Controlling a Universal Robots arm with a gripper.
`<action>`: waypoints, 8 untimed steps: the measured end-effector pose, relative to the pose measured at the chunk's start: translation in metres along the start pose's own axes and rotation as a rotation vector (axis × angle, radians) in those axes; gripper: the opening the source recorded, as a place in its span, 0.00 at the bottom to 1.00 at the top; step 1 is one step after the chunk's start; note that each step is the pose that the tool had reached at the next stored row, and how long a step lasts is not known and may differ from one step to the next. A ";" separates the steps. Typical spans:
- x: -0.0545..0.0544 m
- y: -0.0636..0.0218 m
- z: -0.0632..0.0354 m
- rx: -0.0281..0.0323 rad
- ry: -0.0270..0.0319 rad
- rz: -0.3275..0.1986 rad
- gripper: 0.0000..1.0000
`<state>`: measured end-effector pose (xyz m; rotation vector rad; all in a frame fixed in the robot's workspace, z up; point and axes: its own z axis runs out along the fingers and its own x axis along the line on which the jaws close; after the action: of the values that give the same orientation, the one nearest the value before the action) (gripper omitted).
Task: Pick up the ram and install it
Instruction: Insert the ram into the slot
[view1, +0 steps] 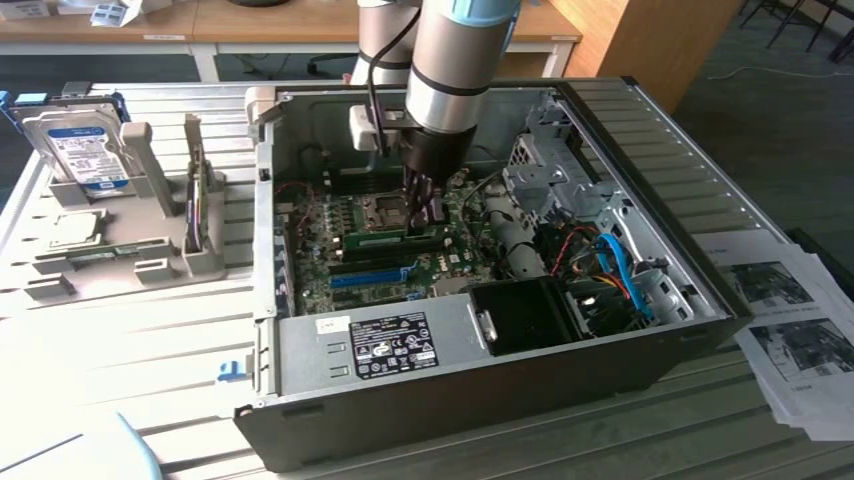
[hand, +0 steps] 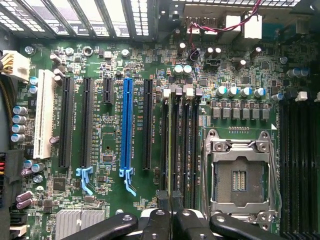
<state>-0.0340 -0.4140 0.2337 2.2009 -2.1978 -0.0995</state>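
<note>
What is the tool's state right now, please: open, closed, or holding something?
Tool: closed on the ram, held edge-on at the memory slots.

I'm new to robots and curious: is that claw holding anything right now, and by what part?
The gripper pinches the ram by its upper edge, apparently near one end.

Open computer case (view1: 467, 410), hard drive (view1: 78, 150) upright, printed papers (view1: 790, 335)
</note>
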 end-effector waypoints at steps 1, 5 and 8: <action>0.000 0.0000 -0.0003 0.0000 0.0000 0.000 0.11; 0.000 0.0000 -0.0014 0.0002 -0.0004 0.000 0.11; 0.000 0.0000 -0.0015 0.0001 -0.0002 0.000 0.11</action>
<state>-0.0339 -0.4139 0.2352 2.2012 -2.1979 -0.0997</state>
